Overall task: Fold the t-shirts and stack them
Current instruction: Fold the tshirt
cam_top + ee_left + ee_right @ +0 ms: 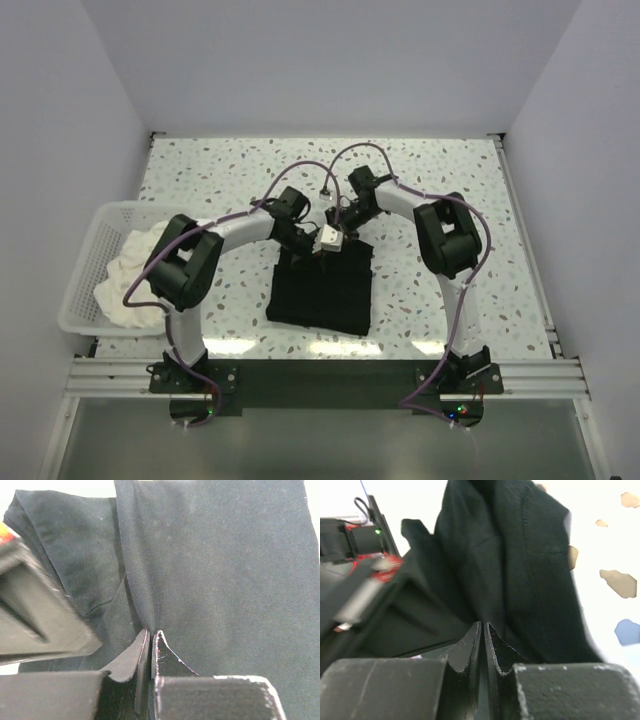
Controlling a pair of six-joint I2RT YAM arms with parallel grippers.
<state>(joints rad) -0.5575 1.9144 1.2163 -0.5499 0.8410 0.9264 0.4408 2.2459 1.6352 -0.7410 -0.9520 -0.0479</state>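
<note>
Lying in a folded, roughly square block, the black shirt (320, 292) sat near the middle of the speckled bench (460, 165), just ahead of the two arm bases. Both arms reached inward and met over its far edge. The left hand (310, 248) had its fingers (134, 656) pressed together on a raised ridge of black cloth, which ran up from the tips as a crease; the left wrist view showed the shirt (220, 580) smooth to the right of that ridge and rumpled to the left. The right hand (342, 226) stood just beside it, fingers (466, 650) likewise closed, pinching a bunch of the same shirt (520, 555) that rose, gathered, from the tips, with the speckled surface showing at its right. Each wrist view caught the other hand as a dark blur on its left side. At the bench's left edge stood a white lattice basket (75, 290), well apart from the black shirt, with the white shirt (125, 282) crumpled inside.
</note>
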